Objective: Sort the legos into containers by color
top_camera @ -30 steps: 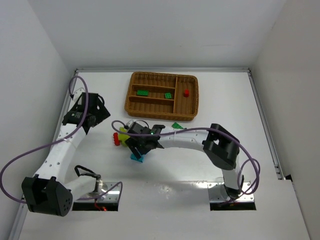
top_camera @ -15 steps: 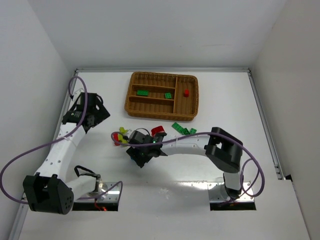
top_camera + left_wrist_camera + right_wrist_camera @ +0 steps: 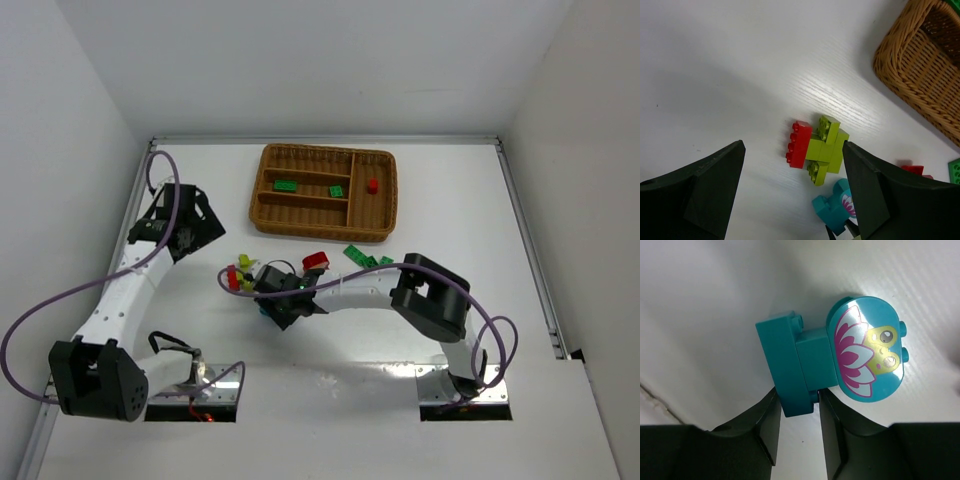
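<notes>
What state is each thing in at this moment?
left gripper: open, holding nothing
right gripper: closed on the blue lego
blue lego: gripped at its narrow end
wicker tray: holds two green legos and one red lego
red-and-lime cluster: loose on the table
green legos outside tray: loose on the table

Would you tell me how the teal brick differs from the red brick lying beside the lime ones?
The teal brick has a round face printed with a flower; the red brick is plain and studded. The teal brick is gripped by the right hand; the red brick lies free, touching the lime bricks. Both rest on the table, outside the basket.
</notes>
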